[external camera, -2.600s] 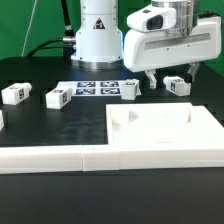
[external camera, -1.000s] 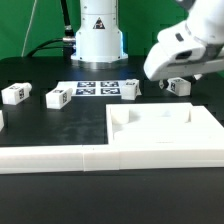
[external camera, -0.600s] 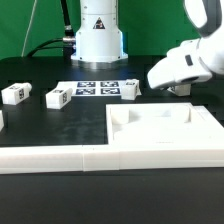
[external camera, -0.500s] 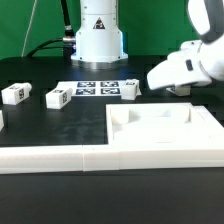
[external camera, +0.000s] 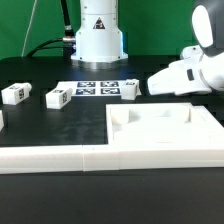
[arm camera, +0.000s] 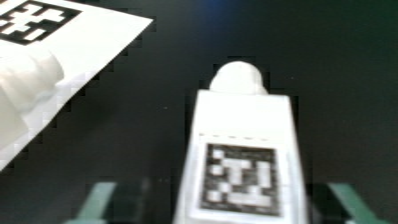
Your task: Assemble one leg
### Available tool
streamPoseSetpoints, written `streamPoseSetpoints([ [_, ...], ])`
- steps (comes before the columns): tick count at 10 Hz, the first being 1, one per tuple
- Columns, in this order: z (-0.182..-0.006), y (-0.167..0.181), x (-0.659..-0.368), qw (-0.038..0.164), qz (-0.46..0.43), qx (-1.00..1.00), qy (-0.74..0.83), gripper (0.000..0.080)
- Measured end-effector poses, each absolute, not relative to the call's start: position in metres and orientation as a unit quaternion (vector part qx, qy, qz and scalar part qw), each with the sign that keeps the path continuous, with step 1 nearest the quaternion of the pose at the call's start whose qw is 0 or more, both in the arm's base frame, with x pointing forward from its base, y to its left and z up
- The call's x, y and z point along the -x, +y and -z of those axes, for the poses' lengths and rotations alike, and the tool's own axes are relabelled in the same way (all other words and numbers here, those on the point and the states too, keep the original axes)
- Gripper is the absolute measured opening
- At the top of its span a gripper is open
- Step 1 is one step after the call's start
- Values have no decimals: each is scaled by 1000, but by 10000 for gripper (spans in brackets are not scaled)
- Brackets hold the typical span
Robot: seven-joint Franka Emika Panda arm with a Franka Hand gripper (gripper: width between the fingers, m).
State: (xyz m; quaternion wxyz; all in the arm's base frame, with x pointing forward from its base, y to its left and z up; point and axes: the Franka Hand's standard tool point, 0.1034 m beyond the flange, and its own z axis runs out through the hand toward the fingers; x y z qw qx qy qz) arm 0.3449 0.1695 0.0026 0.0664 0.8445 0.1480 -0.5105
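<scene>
The end effector (arm camera: 217,206) was spread wide, with its blurred fingers (arm camera: 338,200) on either side of the leg (arm camera: 240,150) and a gap visible on each side. The leg lay flat on the black desk (external camera: 40,125) between them, tag face up, with its rounded end pointing away from the fingers. In the exterior view the arm's white hand (external camera: 185,78) was tilted low at that view's right, on the far side of the large white panel (external camera: 150,140), and hid the leg. The marker board (external camera: 100,88) lay near the middle. A second leg (external camera: 57,97) and a third leg (external camera: 13,93) lay well apart toward the exterior view's left.
</scene>
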Motion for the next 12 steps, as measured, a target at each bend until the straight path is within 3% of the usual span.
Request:
streamPoseSetpoints([
  [1,-3,170,-345,66,511,-844,148,288],
  [7,-5,169,-346,60,511,-844,152,291],
  [8,-16,164,-355,48,504,-849,153,291],
  [11,-61,155,-376,38,483,-862,151,292],
  [12,-56,156,-378,35,467,-871,152,292],
])
